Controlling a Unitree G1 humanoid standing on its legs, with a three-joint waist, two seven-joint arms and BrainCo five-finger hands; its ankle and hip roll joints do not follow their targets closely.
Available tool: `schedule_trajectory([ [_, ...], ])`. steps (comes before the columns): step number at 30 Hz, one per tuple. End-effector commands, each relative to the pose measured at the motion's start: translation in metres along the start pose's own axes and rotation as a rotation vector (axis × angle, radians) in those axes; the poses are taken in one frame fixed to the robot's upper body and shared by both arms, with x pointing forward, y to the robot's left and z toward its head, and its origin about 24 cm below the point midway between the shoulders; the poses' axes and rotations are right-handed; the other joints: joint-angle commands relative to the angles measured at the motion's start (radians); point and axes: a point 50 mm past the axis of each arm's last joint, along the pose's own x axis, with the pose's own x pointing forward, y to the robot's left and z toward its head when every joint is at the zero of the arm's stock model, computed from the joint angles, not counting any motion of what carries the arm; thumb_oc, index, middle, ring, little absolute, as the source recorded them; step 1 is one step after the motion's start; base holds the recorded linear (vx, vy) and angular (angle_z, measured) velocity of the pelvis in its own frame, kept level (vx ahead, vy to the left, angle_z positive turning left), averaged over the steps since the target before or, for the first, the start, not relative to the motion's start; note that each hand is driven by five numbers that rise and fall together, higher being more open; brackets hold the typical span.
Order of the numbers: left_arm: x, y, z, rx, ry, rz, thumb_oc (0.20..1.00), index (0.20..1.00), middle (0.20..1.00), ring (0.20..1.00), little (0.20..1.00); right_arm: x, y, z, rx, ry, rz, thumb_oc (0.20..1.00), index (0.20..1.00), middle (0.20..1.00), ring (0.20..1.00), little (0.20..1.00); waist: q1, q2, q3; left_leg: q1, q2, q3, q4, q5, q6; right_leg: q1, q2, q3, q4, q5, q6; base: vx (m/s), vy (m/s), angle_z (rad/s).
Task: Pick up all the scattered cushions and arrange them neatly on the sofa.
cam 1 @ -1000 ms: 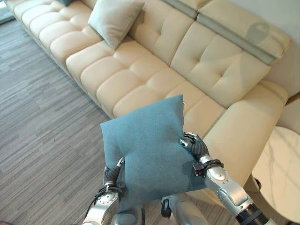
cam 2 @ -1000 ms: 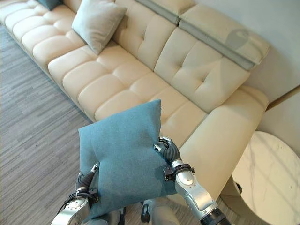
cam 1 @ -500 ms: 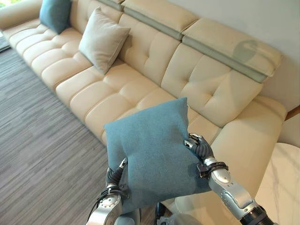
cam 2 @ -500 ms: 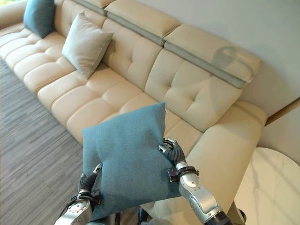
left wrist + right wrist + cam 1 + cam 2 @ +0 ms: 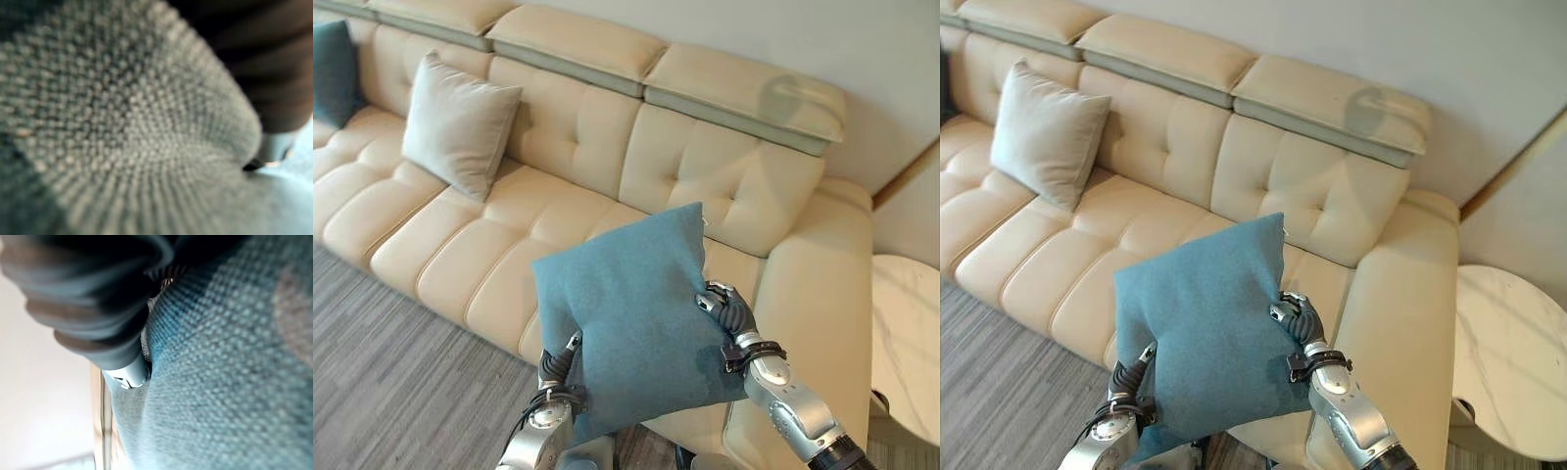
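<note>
In front of the cream sofa (image 5: 558, 196), the blue cushion (image 5: 631, 318) is up in the air between both hands. The right hand (image 5: 729, 315) has its fingers curled into the cushion's side. The left hand (image 5: 558, 367) is mostly hidden behind the cushion, but its fingers are closed on it. No writing can be read. A grey cushion (image 5: 455, 122) leans on the sofa back. The floor (image 5: 382, 372) is grey wood. A white round table (image 5: 906, 343) is beside the sofa.

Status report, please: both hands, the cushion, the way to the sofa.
Teal cushion held up between left hand and right hand. Fingers of both hands closed on it. Sofa seat ahead free; grey cushion further left.
</note>
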Motion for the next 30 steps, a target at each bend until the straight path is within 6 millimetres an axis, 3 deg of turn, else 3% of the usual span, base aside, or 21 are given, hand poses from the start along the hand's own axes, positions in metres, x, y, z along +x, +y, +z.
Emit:
schedule_trajectory([
  [1,-0.006,-0.042,0.062,-0.019,-0.291,-0.18,0.2,0.2,0.2,0.2,0.2,0.004,0.038,0.021,0.038,-0.127,0.167,0.2,0.2,0.2,0.2,0.2,0.019,-0.02,-0.063,0.02,0.104,0.084,-0.026,-0.084,-0.045,-0.053,-0.028,-0.225,0.023,-0.043,0.034,0.1,0.339,-1.75],
  [2,-0.004,-0.04,0.067,-0.024,-0.307,-0.166,0.2,0.2,0.2,0.2,0.2,0.006,0.039,0.023,0.037,-0.135,0.165,0.2,0.2,0.2,0.2,0.2,0.026,-0.021,-0.067,0.025,0.108,0.114,-0.026,-0.09,-0.047,-0.059,-0.033,-0.3,0.023,-0.036,0.034,0.06,0.213,-1.76],
  [3,-0.004,-0.04,0.067,-0.024,-0.307,-0.166,0.2,0.2,0.2,0.2,0.2,0.006,0.039,0.023,0.037,-0.136,0.165,0.2,0.2,0.2,0.2,0.2,0.025,-0.02,-0.066,0.025,0.108,0.113,-0.026,-0.09,-0.048,-0.058,-0.033,-0.301,0.023,-0.036,0.034,0.02,0.066,-2.08],
  [5,0.0,-0.037,0.079,-0.006,-0.358,-0.127,0.2,0.2,0.2,0.2,0.2,0.013,0.042,0.027,0.014,-0.157,0.158,0.2,0.2,0.2,0.2,0.2,0.039,-0.019,-0.072,0.057,0.115,0.184,-0.026,-0.119,-0.06,-0.06,-0.046,-0.449,0.022,-0.032,0.041,0.07,0.093,-2.1],
  [6,0.002,-0.037,0.085,-0.017,-0.373,-0.11,0.2,0.2,0.2,0.2,0.2,0.016,0.044,0.029,0.014,-0.163,0.158,0.2,0.2,0.2,0.2,0.2,0.038,-0.019,-0.072,0.065,0.112,0.21,-0.026,-0.121,-0.06,-0.068,-0.049,-0.482,0.021,-0.022,0.042,0.1,0.103,-1.26],
  [8,0.003,-0.044,0.103,-0.026,-0.437,-0.09,0.2,0.2,0.2,0.2,0.2,0.022,0.045,0.032,0.019,-0.172,0.129,0.2,0.2,0.2,0.2,0.2,0.026,-0.019,-0.061,0.095,0.101,0.247,-0.026,-0.136,-0.053,-0.063,-0.044,-0.444,-0.014,-0.007,0.044,0.12,0.092,-0.84],
  [13,-0.002,-0.062,0.125,-0.049,-0.502,-0.114,0.2,0.2,0.2,0.2,0.2,0.032,0.054,0.04,0.045,-0.19,0.105,0.2,0.2,0.2,0.2,0.2,0.016,-0.011,-0.04,0.088,0.091,0.248,-0.017,-0.142,-0.045,-0.067,-0.054,-0.435,-0.032,0.002,0.048,0.05,0.017,-0.18],
  [15,-0.008,-0.08,0.149,-0.057,-0.584,-0.137,0.2,0.2,0.2,0.2,0.2,0.044,0.069,0.059,0.05,-0.246,0.108,0.2,0.2,0.2,0.2,0.2,0.013,-0.006,-0.015,0.05,0.088,0.234,0.006,-0.142,-0.043,-0.091,-0.064,-0.432,-0.021,0.001,0.048,-0.01,-0.007,0.05],
  [16,-0.008,-0.08,0.149,-0.057,-0.584,-0.137,0.2,0.2,0.2,0.2,0.2,0.044,0.069,0.059,0.051,-0.246,0.108,0.2,0.2,0.2,0.2,0.2,0.013,-0.006,-0.015,0.05,0.088,0.234,0.006,-0.142,-0.043,-0.092,-0.064,-0.432,-0.022,0.001,0.048,-0.14,-0.012,0.14],
  [17,-0.013,-0.093,0.17,-0.07,-0.655,-0.135,0.2,0.2,0.2,0.2,0.2,0.052,0.08,0.081,0.075,-0.314,0.106,0.2,0.2,0.2,0.2,0.2,0.016,-0.006,0.011,-0.012,0.084,0.225,0.039,-0.133,-0.036,-0.138,-0.072,-0.43,-0.005,0.008,0.04,-0.16,-0.011,0.16],
  [19,-0.017,-0.099,0.192,-0.078,-0.738,-0.099,0.2,0.2,0.2,0.2,0.2,0.059,0.088,0.105,0.071,-0.394,0.085,0.2,0.2,0.2,0.2,0.2,0.021,-0.008,0.039,-0.081,0.085,0.205,0.085,-0.134,-0.035,-0.187,-0.08,-0.422,0.022,0.009,0.035,-0.17,-0.024,0.21],
  [21,-0.016,-0.103,0.204,-0.083,-0.777,-0.052,0.2,0.2,0.2,0.2,0.2,0.065,0.092,0.133,0.062,-0.492,0.054,0.2,0.2,0.2,0.2,0.2,0.026,-0.011,0.066,-0.151,0.084,0.185,0.132,-0.135,-0.036,-0.236,-0.086,-0.418,0.053,0.008,0.031,-0.11,-0.021,0.25],
  [22,-0.016,-0.103,0.204,-0.083,-0.777,-0.052,0.2,0.2,0.2,0.2,0.2,0.065,0.092,0.133,0.062,-0.492,0.054,0.2,0.2,0.2,0.2,0.2,0.026,-0.011,0.066,-0.151,0.084,0.185,0.132,-0.135,-0.036,-0.236,-0.086,-0.418,0.053,0.008,0.031,-0.09,-0.016,0.16],
  [23,-0.016,-0.106,0.214,-0.091,-0.799,-0.032,0.2,0.2,0.2,0.2,0.2,0.069,0.095,0.15,0.088,-0.536,0.044,0.2,0.2,0.2,0.2,0.2,0.027,-0.013,0.075,-0.189,0.083,0.177,0.155,-0.136,-0.036,-0.266,-0.09,-0.417,0.071,0.006,0.029,-0.13,-0.015,0.17],
  [24,-0.036,-0.023,0.297,-0.304,-1.093,0.11,0.2,0.2,0.2,0.2,0.2,0.071,0.059,0.194,0.097,-0.673,-0.069,0.2,0.2,0.2,0.2,0.2,0.056,0.018,0.101,-0.272,0.074,0.146,0.194,-0.13,-0.037,-0.326,-0.102,-0.42,0.109,0.003,0.028,-0.13,-0.014,0.18],
  [25,-0.037,-0.023,0.297,-0.304,-1.094,0.111,0.2,0.2,0.2,0.2,0.2,0.072,0.059,0.195,0.096,-0.674,-0.069,0.2,0.2,0.2,0.2,0.2,0.054,0.018,0.098,-0.279,0.073,0.144,0.197,-0.129,-0.036,-0.332,-0.103,-0.422,0.11,0.003,0.028,-0.1,-0.004,0.26],
  [28,-0.061,-0.038,0.358,-0.221,-1.278,0.148,0.2,0.2,0.2,0.2,0.2,0.077,0.05,0.272,0.027,-0.852,-0.177,0.2,0.2,0.2,0.2,0.2,0.068,0.022,0.113,-0.418,0.075,0.113,0.279,-0.134,-0.04,-0.466,-0.122,-0.418,0.213,-0.026,0.02,-0.06,0.0,0.63],
  [29,-0.065,-0.038,0.372,-0.172,-1.313,0.184,0.2,0.2,0.2,0.2,0.2,0.076,0.048,0.286,0.012,-0.884,-0.2,0.2,0.2,0.2,0.2,0.2,0.067,0.025,0.12,-0.443,0.077,0.109,0.299,-0.139,-0.041,-0.491,-0.124,-0.413,0.233,-0.034,0.02,-0.05,0.013,0.47],
  [30,-0.066,-0.039,0.374,-0.173,-1.318,0.184,0.2,0.2,0.2,0.2,0.2,0.076,0.048,0.288,0.012,-0.889,-0.201,0.2,0.2,0.2,0.2,0.2,0.068,0.024,0.12,-0.451,0.077,0.108,0.302,-0.137,-0.039,-0.499,-0.125,-0.412,0.236,-0.033,0.019,-0.05,0.031,0.44],
])
